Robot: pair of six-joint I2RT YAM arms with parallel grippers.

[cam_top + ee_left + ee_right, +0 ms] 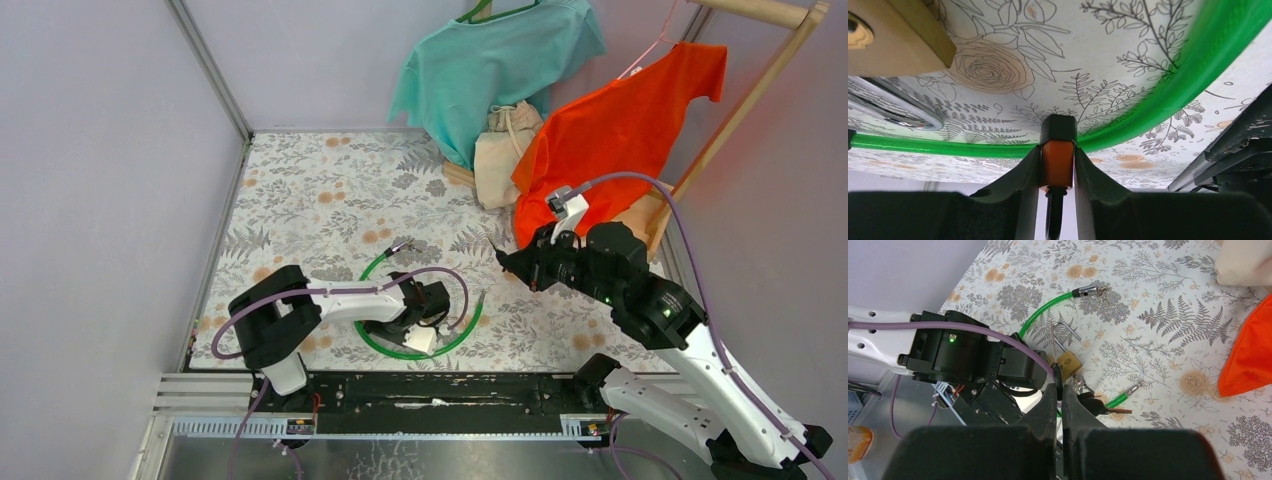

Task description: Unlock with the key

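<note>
2 clenched: right end effector (1059, 390) on key (1052, 347), left end effector (1058, 152) on orange tab (1057, 167) (beside cable (1173, 102)).

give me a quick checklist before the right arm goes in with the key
1. key clamped in right fingers: ok, blade sticks out past the tips.
2. padlock steadied by left fingers: not ok, they pinch an orange and black piece; the padlock lies loose on the table.
3. keyhole facing the key: cannot tell.
4. key lined up at the padlock: not ok, it hangs well off from it.
</note>
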